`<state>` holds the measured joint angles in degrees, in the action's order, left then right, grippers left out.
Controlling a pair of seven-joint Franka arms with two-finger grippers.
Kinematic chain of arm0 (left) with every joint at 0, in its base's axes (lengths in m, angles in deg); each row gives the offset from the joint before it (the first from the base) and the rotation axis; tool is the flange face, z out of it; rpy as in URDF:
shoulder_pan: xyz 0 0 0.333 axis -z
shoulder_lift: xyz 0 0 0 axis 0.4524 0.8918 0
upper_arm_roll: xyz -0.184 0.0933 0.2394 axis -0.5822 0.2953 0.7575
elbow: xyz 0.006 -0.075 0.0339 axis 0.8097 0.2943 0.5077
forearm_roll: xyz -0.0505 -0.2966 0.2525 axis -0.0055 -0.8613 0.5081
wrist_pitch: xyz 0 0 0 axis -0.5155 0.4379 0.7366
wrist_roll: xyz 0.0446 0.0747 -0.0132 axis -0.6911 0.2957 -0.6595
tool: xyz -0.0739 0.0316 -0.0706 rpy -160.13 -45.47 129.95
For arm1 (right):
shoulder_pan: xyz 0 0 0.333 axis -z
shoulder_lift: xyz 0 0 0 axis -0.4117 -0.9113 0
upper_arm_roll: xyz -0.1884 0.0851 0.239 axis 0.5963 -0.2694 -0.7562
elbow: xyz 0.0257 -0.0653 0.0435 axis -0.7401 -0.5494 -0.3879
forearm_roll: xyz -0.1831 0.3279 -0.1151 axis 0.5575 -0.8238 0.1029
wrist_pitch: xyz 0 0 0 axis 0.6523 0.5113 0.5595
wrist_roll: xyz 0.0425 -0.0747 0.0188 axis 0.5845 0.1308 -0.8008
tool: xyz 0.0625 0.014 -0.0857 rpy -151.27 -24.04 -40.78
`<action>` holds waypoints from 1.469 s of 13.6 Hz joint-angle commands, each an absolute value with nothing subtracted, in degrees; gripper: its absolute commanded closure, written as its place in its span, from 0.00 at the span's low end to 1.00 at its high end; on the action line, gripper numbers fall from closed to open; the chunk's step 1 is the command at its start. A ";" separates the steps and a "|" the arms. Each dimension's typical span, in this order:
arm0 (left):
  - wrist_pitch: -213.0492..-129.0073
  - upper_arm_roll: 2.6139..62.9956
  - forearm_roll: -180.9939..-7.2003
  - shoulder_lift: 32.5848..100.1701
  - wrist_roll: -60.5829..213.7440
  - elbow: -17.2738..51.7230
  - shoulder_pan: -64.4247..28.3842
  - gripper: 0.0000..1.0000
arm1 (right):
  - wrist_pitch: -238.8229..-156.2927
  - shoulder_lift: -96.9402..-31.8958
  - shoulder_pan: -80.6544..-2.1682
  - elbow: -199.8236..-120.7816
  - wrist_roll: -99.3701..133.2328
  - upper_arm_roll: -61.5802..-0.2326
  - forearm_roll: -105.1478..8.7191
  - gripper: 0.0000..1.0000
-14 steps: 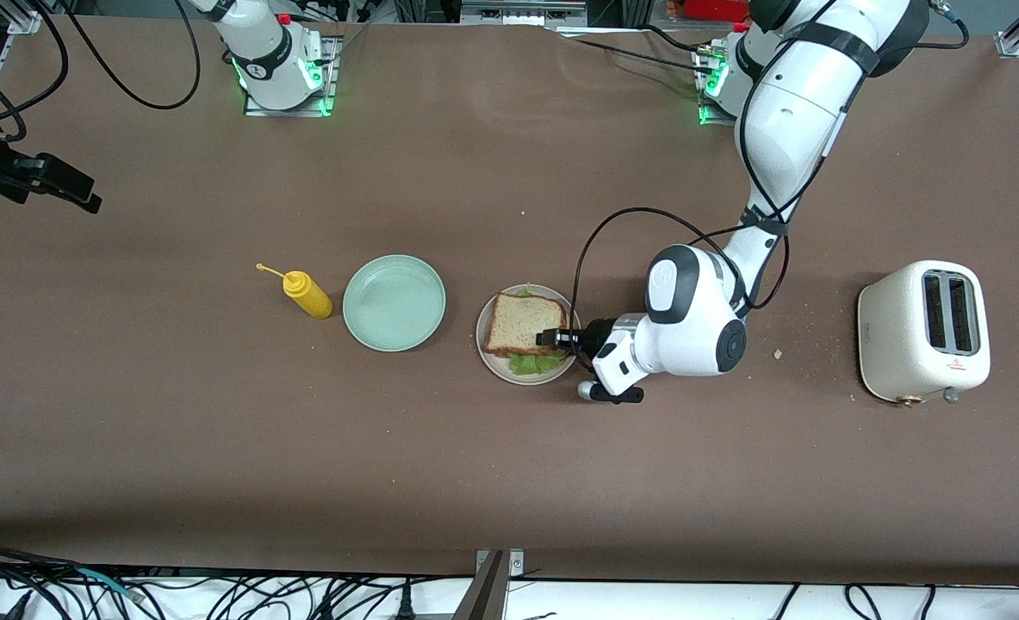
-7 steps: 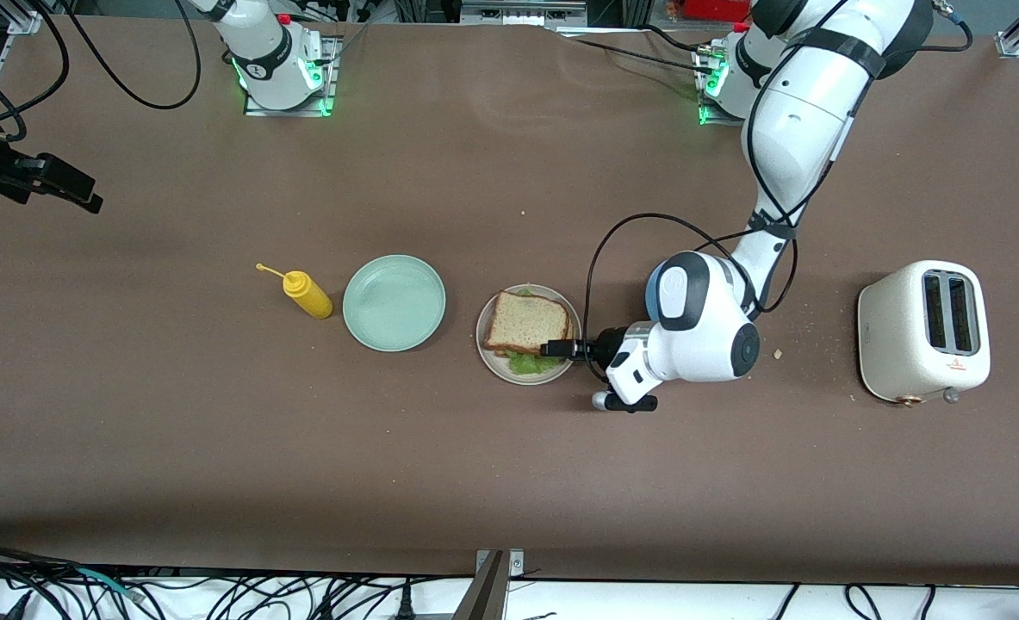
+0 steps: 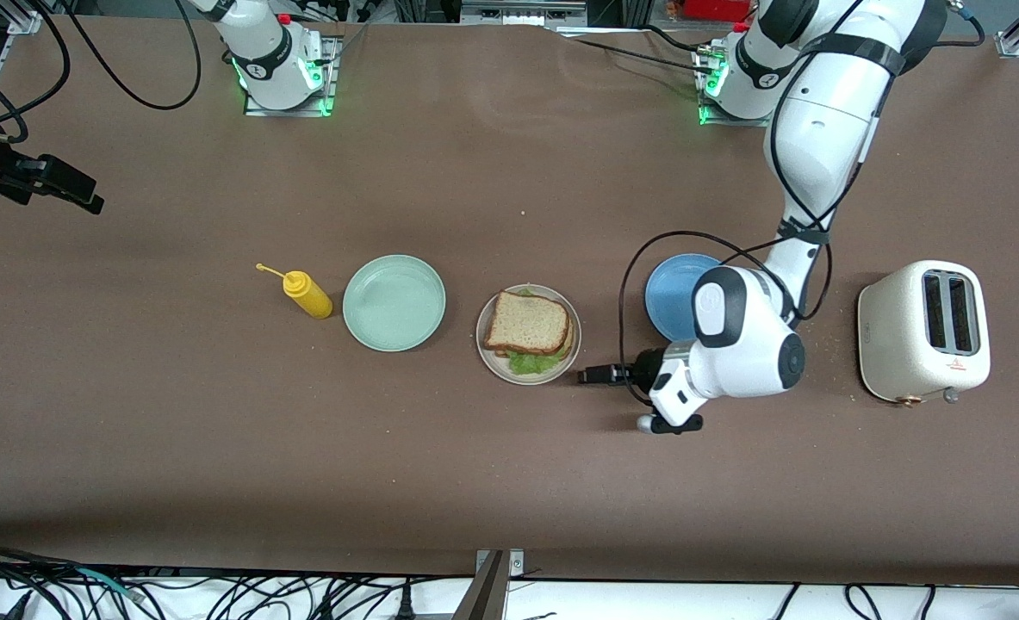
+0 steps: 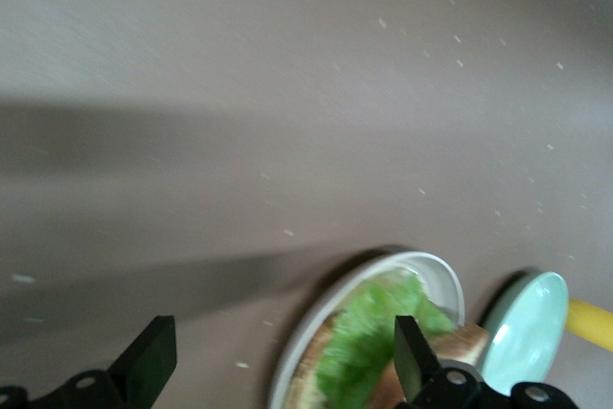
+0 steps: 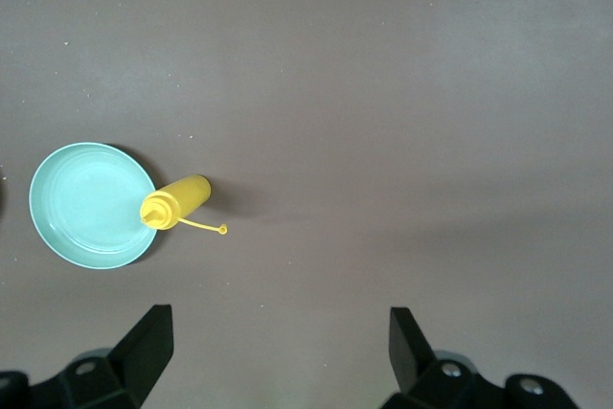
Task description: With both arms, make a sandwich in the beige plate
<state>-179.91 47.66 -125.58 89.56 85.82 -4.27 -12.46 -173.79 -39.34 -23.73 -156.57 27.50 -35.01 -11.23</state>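
The sandwich (image 3: 526, 325) lies on the beige plate (image 3: 487, 351) at the table's middle: a bread slice on top, green lettuce (image 3: 531, 362) sticking out under it. My left gripper (image 3: 593, 375) is open and empty, low over the bare table beside the plate, toward the left arm's end. In the left wrist view the gripper (image 4: 283, 344) faces the plate's rim (image 4: 426, 261) and the lettuce (image 4: 378, 328). My right gripper (image 3: 65, 188) waits open and empty over the table's edge at the right arm's end; it also shows in the right wrist view (image 5: 278, 332).
A mint-green plate (image 3: 394, 302) and a yellow squeeze bottle (image 3: 307, 294) stand beside the beige plate toward the right arm's end. A blue plate (image 3: 671, 291) and a white toaster (image 3: 922, 331) stand toward the left arm's end. The left arm's wrist hangs over the blue plate's edge.
My left gripper has drawn back from the sandwich's edge toward the left arm's end, leaving the top slice lying flat and uncovering the blue plate. The right arm has not moved.
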 commanded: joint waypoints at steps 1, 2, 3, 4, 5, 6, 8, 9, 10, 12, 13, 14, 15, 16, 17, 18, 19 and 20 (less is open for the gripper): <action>-177.45 49.72 -117.66 85.85 86.02 -3.21 -13.61 0.00 | -172.90 -39.90 -23.43 -155.15 26.80 -35.13 -12.25 0.00; -175.18 49.81 -115.36 85.06 86.02 -3.38 -15.36 0.00 | -172.90 -39.90 -23.52 -155.15 26.88 -35.13 -12.25 0.00; -172.89 49.81 -112.90 84.01 86.11 -3.39 -17.38 0.00 | -172.90 -39.90 -23.52 -155.15 26.89 -35.13 -12.25 0.00; -170.26 49.81 -109.92 82.78 86.19 -3.65 -19.23 0.00 | -172.90 -39.90 -23.43 -155.15 26.80 -35.13 -12.33 0.00; -167.62 49.72 -106.67 81.64 86.28 -3.82 -20.90 0.00 | -172.90 -39.90 -23.43 -155.15 26.88 -35.13 -12.25 0.00; -165.33 49.72 -103.94 80.23 86.37 -3.91 -21.87 0.00 | -172.99 -39.90 -23.43 -155.15 26.89 -35.13 -12.25 0.00; -161.20 49.72 -97.88 77.60 86.37 -3.91 -23.46 0.00 | -172.82 -39.90 -23.52 -155.15 26.80 -35.21 -12.25 0.00; -159.44 49.72 -94.63 76.45 86.46 -3.91 -24.16 0.00 | -172.82 -39.90 -23.52 -155.15 26.80 -35.21 -12.25 0.00; -157.77 49.72 -91.64 75.05 86.46 -4.00 -24.78 0.00 | -172.82 -39.90 -23.52 -155.15 26.80 -35.21 -12.25 0.00; -153.99 49.81 -86.62 72.50 86.46 -4.00 -24.96 0.00 | -172.82 -39.90 -23.61 -155.15 26.89 -35.21 -12.25 0.00; -151.80 49.81 -84.16 71.09 86.46 -4.00 -25.05 0.00 | -172.82 -39.81 -23.61 -155.15 26.89 -35.30 -12.16 0.00; -149.95 49.72 -82.14 69.69 86.46 -4.00 -24.96 0.00 | -172.82 -39.81 -23.61 -155.15 26.97 -35.30 -12.16 0.00; -148.10 49.72 -80.81 68.28 86.46 -4.00 -24.96 0.00 | -172.82 -39.81 -23.61 -155.15 26.89 -35.30 -12.16 0.00; -146.52 49.72 -79.58 67.05 86.37 -4.09 -24.96 0.00 | -172.64 -39.81 -23.61 -155.15 26.80 -35.30 -12.25 0.00; -145.02 49.64 -78.26 65.56 86.37 -4.09 -24.96 0.00 | -172.64 -39.81 -23.61 -155.15 26.62 -35.30 -12.25 0.00; -144.22 49.64 -77.03 64.06 86.46 -3.92 -25.05 0.00 | -172.64 -39.90 -23.61 -155.15 26.88 -35.30 -12.25 0.00; -143.52 49.64 -76.41 61.52 86.37 -3.13 -24.96 0.00 | -172.64 -39.81 -23.70 -155.15 26.97 -35.39 -12.25 0.00; -142.47 49.72 -76.40 58.98 86.46 -2.17 -25.14 0.00 | -172.64 -39.81 -23.70 -155.15 26.97 -35.39 -12.16 0.00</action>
